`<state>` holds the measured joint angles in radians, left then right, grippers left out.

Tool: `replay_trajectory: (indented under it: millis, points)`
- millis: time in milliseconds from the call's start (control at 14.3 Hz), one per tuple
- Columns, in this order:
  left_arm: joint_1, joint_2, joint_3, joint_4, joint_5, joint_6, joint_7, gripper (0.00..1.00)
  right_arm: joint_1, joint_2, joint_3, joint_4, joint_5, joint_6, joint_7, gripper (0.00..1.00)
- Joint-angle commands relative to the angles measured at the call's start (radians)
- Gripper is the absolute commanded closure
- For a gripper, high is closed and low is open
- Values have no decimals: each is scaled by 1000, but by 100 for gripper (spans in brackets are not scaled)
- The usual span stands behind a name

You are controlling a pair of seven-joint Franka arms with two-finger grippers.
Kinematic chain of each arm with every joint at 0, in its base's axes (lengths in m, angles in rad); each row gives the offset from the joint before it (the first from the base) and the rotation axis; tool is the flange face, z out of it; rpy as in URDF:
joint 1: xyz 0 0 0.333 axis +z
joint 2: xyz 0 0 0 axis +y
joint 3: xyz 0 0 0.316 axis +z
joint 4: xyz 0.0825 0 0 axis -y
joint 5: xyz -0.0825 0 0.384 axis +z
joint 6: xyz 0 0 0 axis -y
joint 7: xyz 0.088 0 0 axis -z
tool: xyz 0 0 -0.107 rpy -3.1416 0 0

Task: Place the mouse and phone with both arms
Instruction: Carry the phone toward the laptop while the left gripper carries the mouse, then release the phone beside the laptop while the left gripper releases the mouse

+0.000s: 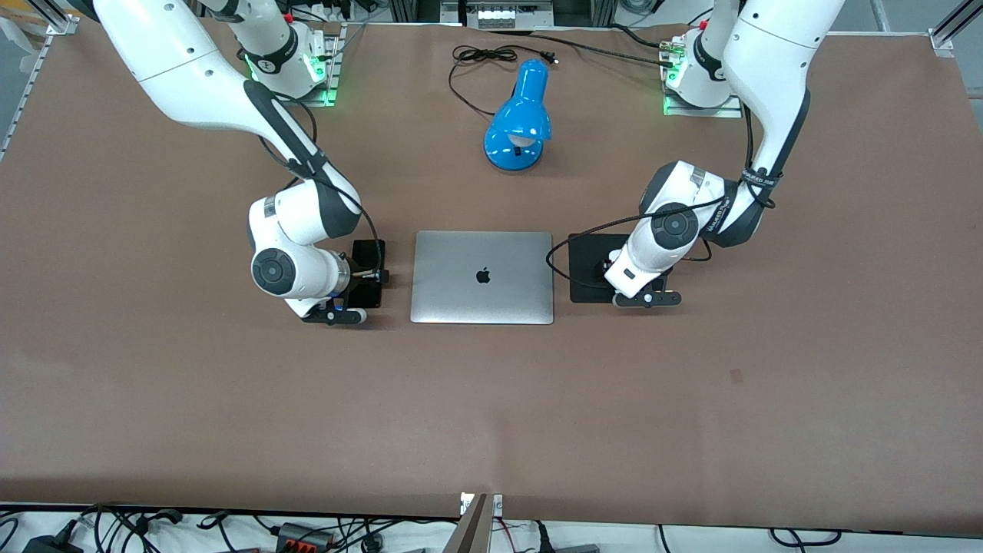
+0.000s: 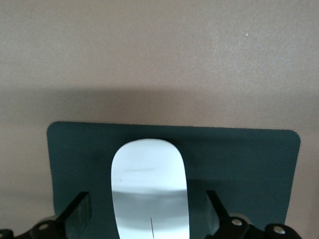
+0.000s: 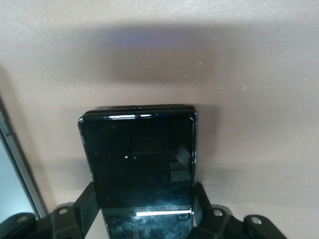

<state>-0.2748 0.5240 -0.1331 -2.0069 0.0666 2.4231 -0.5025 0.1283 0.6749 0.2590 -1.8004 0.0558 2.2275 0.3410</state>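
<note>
The white mouse (image 2: 149, 189) lies on the black mouse pad (image 2: 249, 164), beside the laptop toward the left arm's end. My left gripper (image 2: 148, 216) is low over it and open, with a finger on each side and a gap to each. In the front view the left gripper (image 1: 636, 283) hides the mouse. The black phone (image 3: 142, 164) sits between the fingers of my right gripper (image 3: 145, 206), which are opening at its long edges. In the front view the right gripper (image 1: 367, 275) opens around the phone (image 1: 369, 250) low at the table beside the laptop, toward the right arm's end.
A closed silver laptop (image 1: 482, 276) lies between the phone and the mouse pad (image 1: 587, 265); its edge shows in the right wrist view (image 3: 7, 174). A blue desk lamp (image 1: 520, 119) with a black cord lies farther from the front camera, between the two bases.
</note>
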Motion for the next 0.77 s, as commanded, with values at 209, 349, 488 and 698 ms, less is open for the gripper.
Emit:
replay_trajectory:
  millis: [209,349,488,698]
  points:
    - [35,-88,13,109,27,-108,-13,0,-44,-38,-1,47,4,-43,-20,0]
    - [48,-101,15,227,28,-294,27,0,-47,-101,-7,107,-1,-151,-17,0]
    - [75,-102,13,354,27,-506,118,0,-56,-173,-52,144,-2,-256,-25,0]
    - [118,-108,13,460,27,-702,255,0,-104,-297,-99,153,-10,-440,-45,0]
